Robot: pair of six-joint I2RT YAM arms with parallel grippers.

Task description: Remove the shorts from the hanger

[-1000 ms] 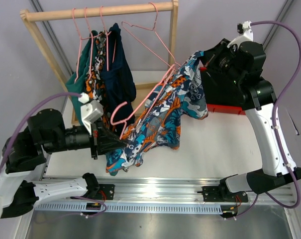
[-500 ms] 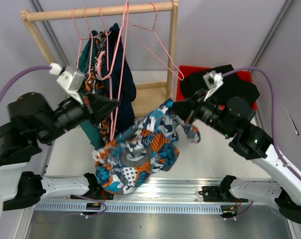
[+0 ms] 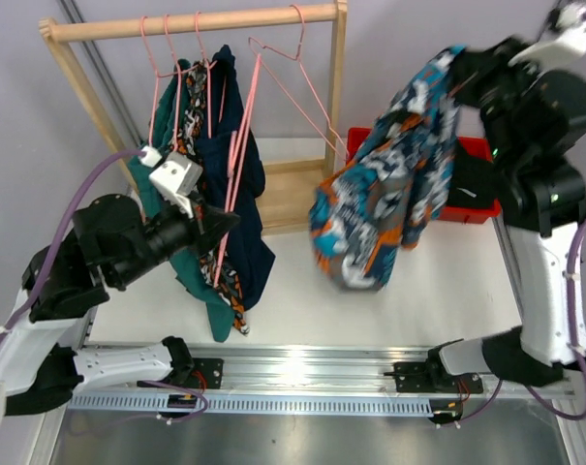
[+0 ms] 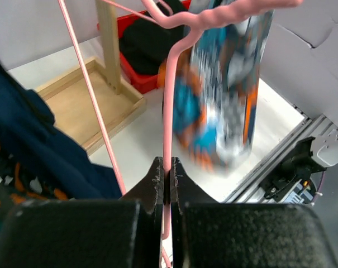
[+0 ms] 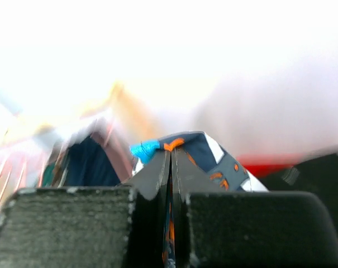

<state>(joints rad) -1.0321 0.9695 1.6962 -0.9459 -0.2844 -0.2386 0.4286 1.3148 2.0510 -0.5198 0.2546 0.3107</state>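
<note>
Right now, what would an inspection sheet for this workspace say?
Surface: white table.
Job's things: patterned shorts off the hanger, hanging from right gripper; navy, teal and camo pairs on rack; black pair in red bin.
Clutter: nothing seen.
Grippers: left gripper shut on pink hanger; right gripper shut on patterned shorts.
Cables: purple cable looping off each arm.
Surroundings: grey walls.

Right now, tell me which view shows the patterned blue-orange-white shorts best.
Top external: the patterned shorts hang in full from the right gripper, clear of the rail. The left wrist shows them blurred behind the pink hanger; the right wrist shows only a pinched fold.
</note>
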